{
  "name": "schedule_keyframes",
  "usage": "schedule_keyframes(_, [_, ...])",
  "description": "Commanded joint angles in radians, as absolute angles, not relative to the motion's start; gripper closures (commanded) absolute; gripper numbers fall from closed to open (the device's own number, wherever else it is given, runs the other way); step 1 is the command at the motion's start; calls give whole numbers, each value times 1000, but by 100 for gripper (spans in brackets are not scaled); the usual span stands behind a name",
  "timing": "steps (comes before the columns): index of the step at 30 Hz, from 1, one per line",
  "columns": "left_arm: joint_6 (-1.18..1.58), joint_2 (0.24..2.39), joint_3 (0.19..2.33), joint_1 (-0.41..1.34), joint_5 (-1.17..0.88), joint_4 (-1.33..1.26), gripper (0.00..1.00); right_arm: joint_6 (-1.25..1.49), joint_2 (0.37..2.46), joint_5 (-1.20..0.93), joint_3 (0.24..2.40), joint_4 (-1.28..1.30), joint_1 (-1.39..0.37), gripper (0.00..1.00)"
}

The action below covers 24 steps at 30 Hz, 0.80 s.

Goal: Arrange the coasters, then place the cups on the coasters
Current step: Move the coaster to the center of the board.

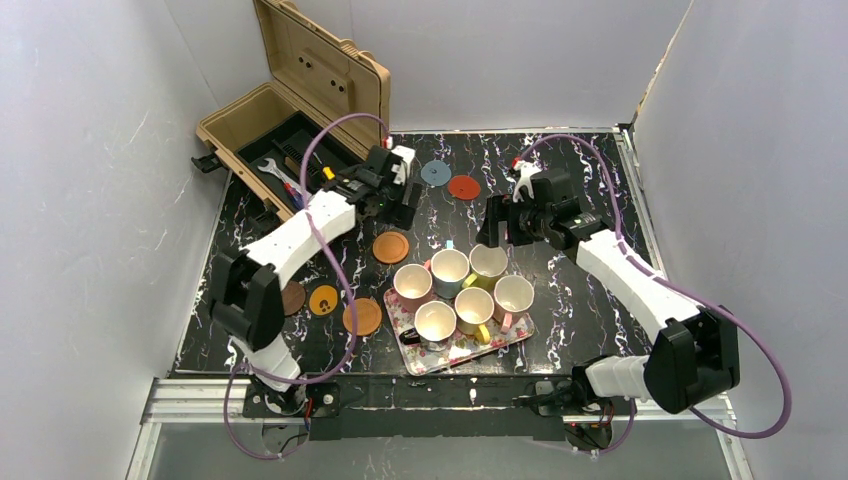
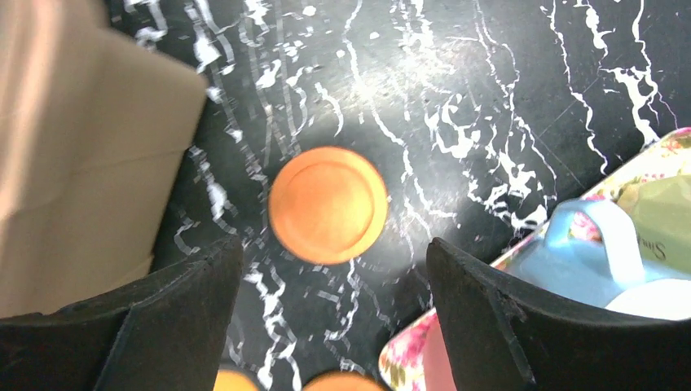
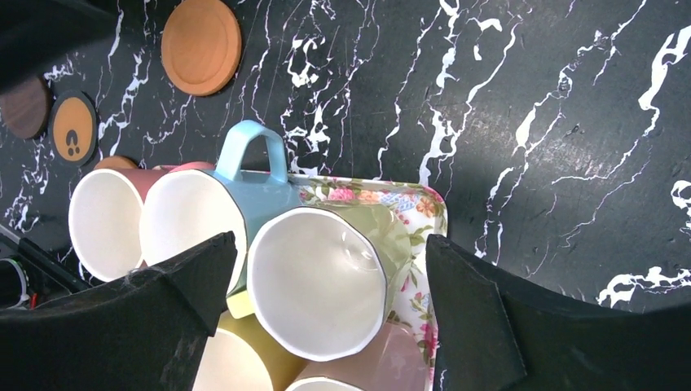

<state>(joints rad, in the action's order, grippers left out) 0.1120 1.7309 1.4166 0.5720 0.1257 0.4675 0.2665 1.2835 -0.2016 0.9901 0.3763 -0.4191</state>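
Wide-open left claw point(image 1: 402, 205) and right claw point(image 1: 492, 236), both gripping nothing.
Top view: six cups stand on the floral tray point(image 1: 470, 350); the left claw hangs over an orange coaster point(image 1: 391, 247) just beyond the tray's far-left corner, and the right claw hangs over the pale cup point(image 1: 488, 262) at the tray's far corner. Left wrist view: the orange coaster point(image 2: 328, 204) lies flat on the table between the spread fingers point(image 2: 204, 293), beside the tray point(image 2: 644, 159). Right wrist view: the pale cup point(image 3: 318, 285) stands on the tray point(image 3: 411, 204), framed by the parted fingers point(image 3: 464, 301).
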Motion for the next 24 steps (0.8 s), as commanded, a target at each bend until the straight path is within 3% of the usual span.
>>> schedule_keyframes(1, [94, 1527, 1433, 534, 154, 600, 18, 248, 1317, -185, 1091, 413, -455, 8])
schedule_keyframes(11, [140, 1213, 1188, 340, -54, 447, 9, 162, 1592, 52, 1354, 500, -648, 18])
schedule_keyframes(19, [94, 1099, 1091, 322, 175, 413, 6, 222, 1899, 45, 1594, 525, -721, 22])
schedule_keyframes(24, [85, 1097, 1098, 321, 161, 418, 4, 237, 2070, 56, 1721, 532, -753, 26])
